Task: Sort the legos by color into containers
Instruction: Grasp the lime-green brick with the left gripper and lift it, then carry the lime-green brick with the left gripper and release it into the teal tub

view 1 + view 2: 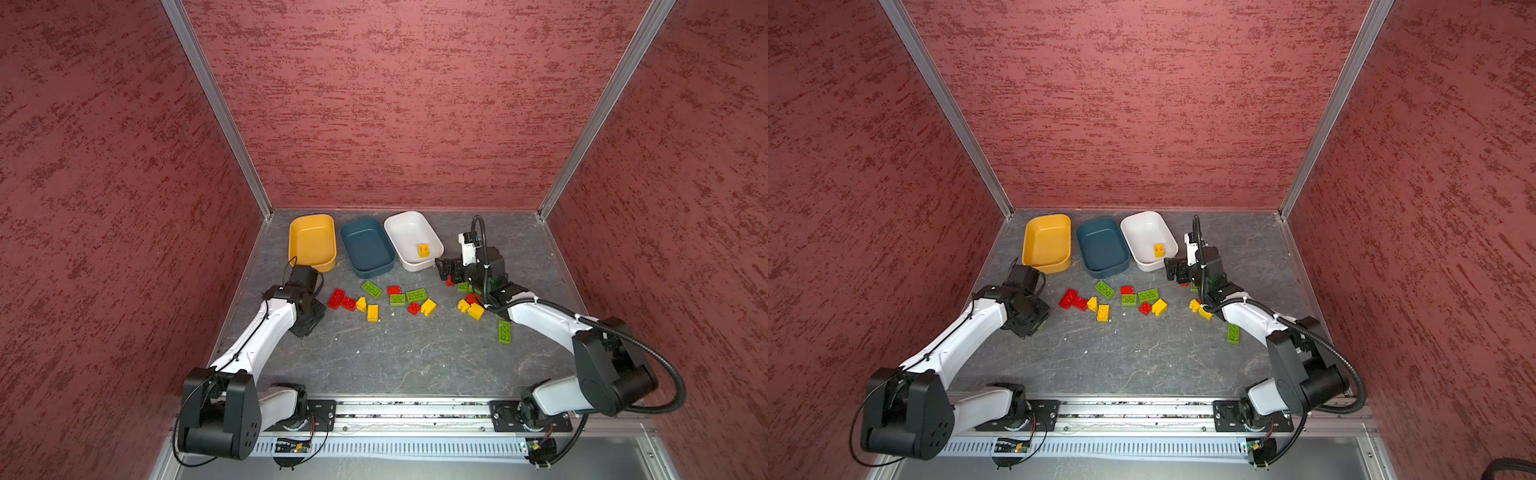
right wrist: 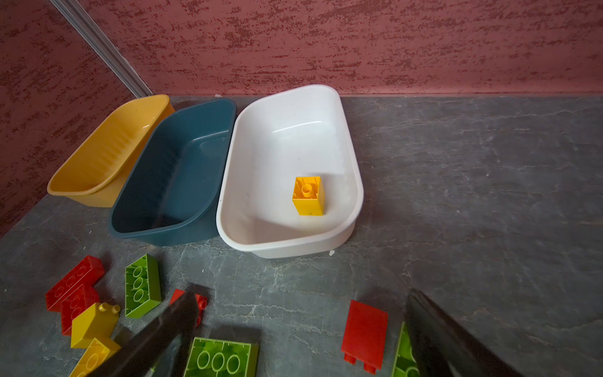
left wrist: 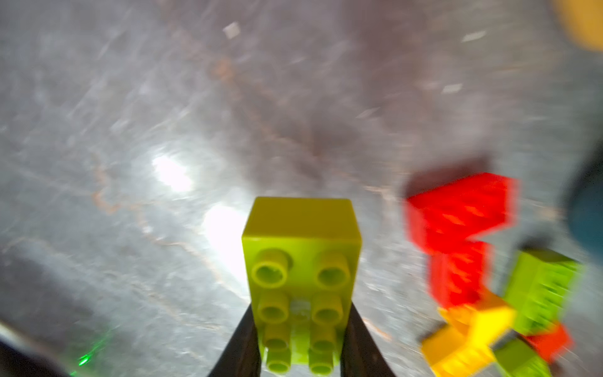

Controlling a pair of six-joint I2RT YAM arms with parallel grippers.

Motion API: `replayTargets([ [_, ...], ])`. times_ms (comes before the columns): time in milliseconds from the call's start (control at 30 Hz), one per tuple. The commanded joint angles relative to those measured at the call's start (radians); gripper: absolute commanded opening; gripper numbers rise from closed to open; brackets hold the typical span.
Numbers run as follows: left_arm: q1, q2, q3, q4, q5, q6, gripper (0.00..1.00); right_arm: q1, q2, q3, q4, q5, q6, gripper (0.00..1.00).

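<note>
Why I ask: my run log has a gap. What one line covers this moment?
left tool: shut on lime green brick | right tool: open, empty | white tub: one yellow brick | yellow tub, teal tub: empty

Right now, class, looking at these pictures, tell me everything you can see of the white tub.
The white tub is a shallow, rounded-corner rectangular container of smooth, glossy plastic with a rolled rim. It sits upright and open on the grey table, close beside the teal tub; whether their rims touch is unclear. Inside, near its front end, rests one yellow brick, hollow underside showing. Nothing else is in it.
</note>
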State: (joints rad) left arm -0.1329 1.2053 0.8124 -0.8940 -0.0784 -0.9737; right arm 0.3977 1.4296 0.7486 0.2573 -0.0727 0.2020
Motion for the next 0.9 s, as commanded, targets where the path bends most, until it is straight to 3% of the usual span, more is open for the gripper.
replayTargets([
  [0,-0.047,0.031,0.087,0.092,-0.029,0.06,0.22,0.006,-0.061,-0.033,-0.032,0.036,0.024,0.99],
  [200,-0.139,0.224,0.321,0.162,0.014,0.252,0.22,0.006,-0.135,-0.081,-0.026,0.159,0.177,0.99],
  [400,-0.226,0.49,0.598,0.162,-0.053,0.434,0.21,0.006,-0.162,-0.031,-0.19,0.236,0.179,0.99],
  [467,-0.237,0.572,0.671,0.162,-0.061,0.47,0.22,0.004,-0.171,-0.015,-0.237,0.275,0.198,0.99],
  [700,-0.233,0.805,0.899,0.143,-0.083,0.519,0.23,0.006,-0.215,-0.012,-0.316,0.222,0.209,0.99],
  [867,-0.237,0.898,1.015,0.119,-0.062,0.556,0.35,0.006,-0.24,-0.03,-0.341,0.232,0.244,0.99],
])
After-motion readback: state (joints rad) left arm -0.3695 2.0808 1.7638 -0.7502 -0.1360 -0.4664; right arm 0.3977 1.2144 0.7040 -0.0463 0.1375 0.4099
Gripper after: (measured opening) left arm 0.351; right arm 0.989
